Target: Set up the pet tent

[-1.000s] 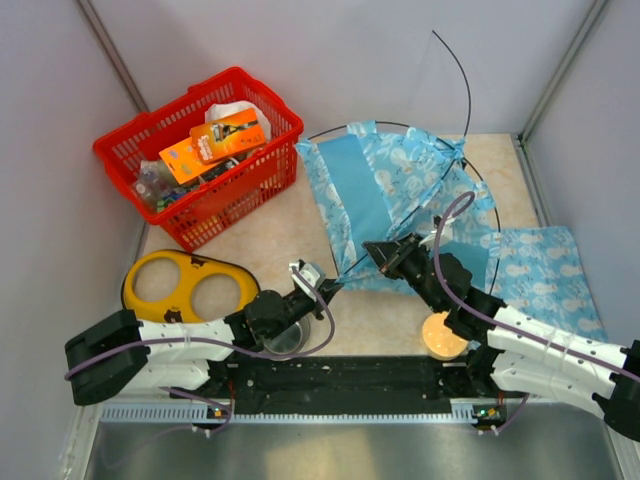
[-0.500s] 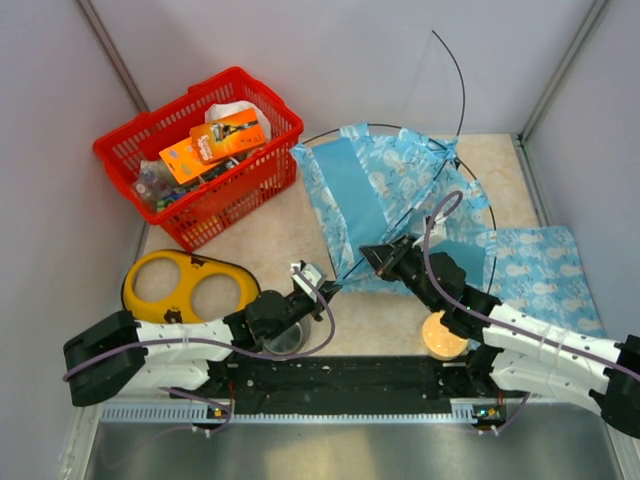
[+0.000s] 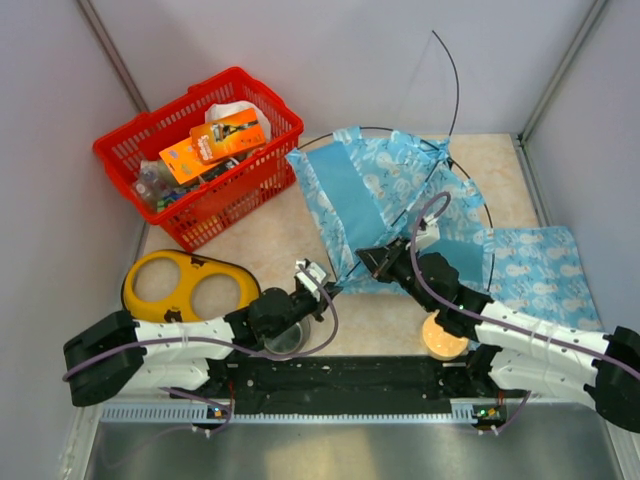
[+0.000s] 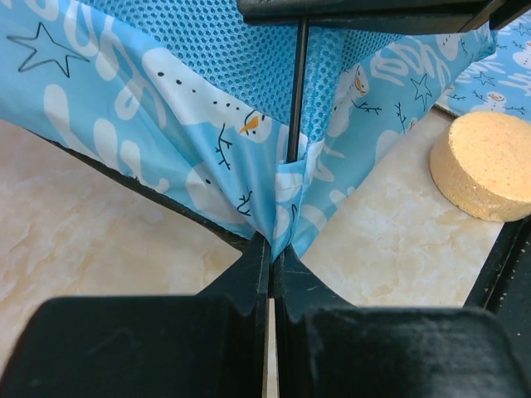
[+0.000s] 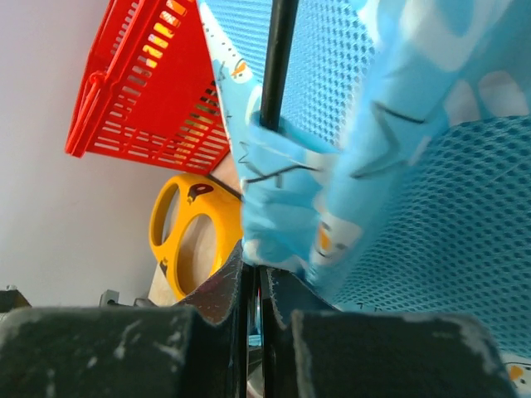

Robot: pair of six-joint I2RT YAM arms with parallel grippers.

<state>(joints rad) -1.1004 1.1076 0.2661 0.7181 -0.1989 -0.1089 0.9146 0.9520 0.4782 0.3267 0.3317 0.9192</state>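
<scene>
The pet tent (image 3: 375, 190), light-blue printed fabric with mesh panels, lies half-collapsed in the middle of the table. Thin dark poles (image 3: 456, 85) arc around it, and one sticks up at the back. My left gripper (image 3: 326, 282) is shut on the tent's near corner; in the left wrist view the fabric (image 4: 274, 207) bunches at my left gripper's tips (image 4: 272, 245) beside a pole (image 4: 297, 91). My right gripper (image 3: 366, 260) sits just right of that corner. It is shut, with the tent's fabric pocket (image 5: 278, 191) and a pole end (image 5: 278, 58) at its tips (image 5: 253, 269).
A red basket (image 3: 268, 170) full of packets stands at the back left. A yellow two-hole object (image 3: 165, 262) lies front left, with a metal tin (image 3: 285, 338) by the left arm. A round tan disc (image 3: 443, 338) sits by the right arm. A flat blue printed mat (image 3: 545, 270) lies right.
My right gripper has moved left toward the left gripper, dragging the tent's fabric with it. The tent body has shifted left. The left gripper has barely moved.
</scene>
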